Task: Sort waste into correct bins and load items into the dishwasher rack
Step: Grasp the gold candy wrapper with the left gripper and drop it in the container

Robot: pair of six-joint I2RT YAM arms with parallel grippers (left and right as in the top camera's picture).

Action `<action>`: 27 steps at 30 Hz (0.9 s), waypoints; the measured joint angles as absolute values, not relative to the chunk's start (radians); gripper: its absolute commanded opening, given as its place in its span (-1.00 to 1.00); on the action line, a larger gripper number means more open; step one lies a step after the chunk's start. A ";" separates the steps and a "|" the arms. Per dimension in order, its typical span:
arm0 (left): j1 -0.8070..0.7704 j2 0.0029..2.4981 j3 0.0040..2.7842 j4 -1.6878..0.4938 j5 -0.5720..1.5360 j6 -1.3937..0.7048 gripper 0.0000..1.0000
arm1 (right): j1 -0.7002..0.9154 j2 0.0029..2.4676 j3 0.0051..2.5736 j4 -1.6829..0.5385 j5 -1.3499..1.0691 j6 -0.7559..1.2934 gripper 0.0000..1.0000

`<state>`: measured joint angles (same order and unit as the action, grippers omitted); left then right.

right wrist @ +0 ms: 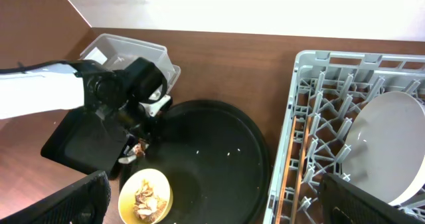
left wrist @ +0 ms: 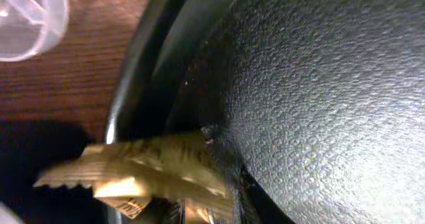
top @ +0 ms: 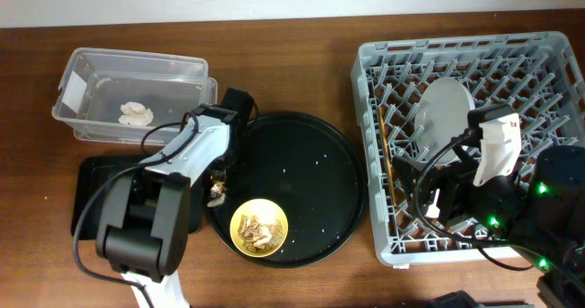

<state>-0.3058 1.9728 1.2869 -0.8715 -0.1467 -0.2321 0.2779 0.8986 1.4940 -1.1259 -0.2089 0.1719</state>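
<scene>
brown wooden table, white wall behind. left gripper sits at the left rim of the large round black tray and looks clamped on the shiny gold-brown wrapper. in the left wrist view the wrapper's long axis runs sideways out of the finger, over the tray rim.

key relation: the shallow black rectangular tray is just beside the gripper on its outer side, partly under the left arm. the clear plastic rectangular tub is further toward the wall, with a crumpled white tissue in it. my read is the wrapper joins the tissue, so the move is up and wallward. the left arm is the nearer one for either bin.

yellow bowl with beige-brown crumbly food scraps is on the round tray, not yet emptied.

right gripper is spread wide and empty over the large square grey plastic rack, near the pale grey round plate.
</scene>
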 measured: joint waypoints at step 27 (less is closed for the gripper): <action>-0.295 1.864 1.162 -0.799 -0.136 -0.368 -1.00 | 0.278 0.899 1.494 -1.126 -0.208 0.172 0.96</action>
